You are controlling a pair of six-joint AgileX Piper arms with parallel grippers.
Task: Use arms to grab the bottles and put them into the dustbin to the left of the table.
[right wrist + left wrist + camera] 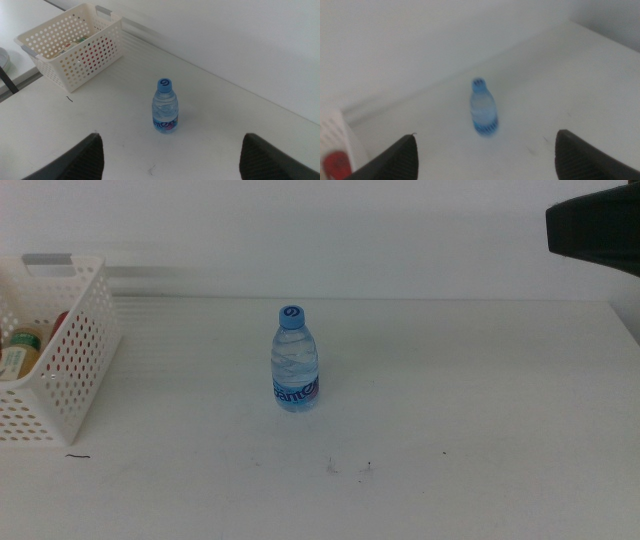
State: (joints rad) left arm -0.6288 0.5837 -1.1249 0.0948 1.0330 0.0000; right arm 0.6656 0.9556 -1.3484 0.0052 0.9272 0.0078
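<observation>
While one bottle is left standing on the table, these lines set out the moment.

Water bottle: the clear blue-capped water bottle (295,361) stands upright at the centre of the middle view, alone on the white table (480,420), long axis vertical, cap up.

Dustbin: the white perforated dustbin (70,370) sits at the left edge of the middle view, well apart from the bottle; inside it show a yellow bottle with a green label (18,355) and something red (61,325) behind the holes.

Left gripper: the left gripper (485,155) has its jaws spread wide and holds nothing; in its wrist view the bottle lies ahead, between the two jaw tips but well apart from them. It does not show in the middle view.

Right gripper: the right gripper (170,155) is likewise spread wide and empty, the bottle centred ahead of it, well apart.

Right arm: a dark part of the right arm (595,225) shows at the upper right corner of the middle view, high above the table.

Nearer arm: cannot tell from these views; the bottle lies between both.

Coming move, as a judgement: a sideways approach across the upright body, jaws either side of the label.

Writing: the blue label band carries dark letters, seemingly "ante", the rest wrapped out of sight; the cap bears a dark swirl mark.
</observation>
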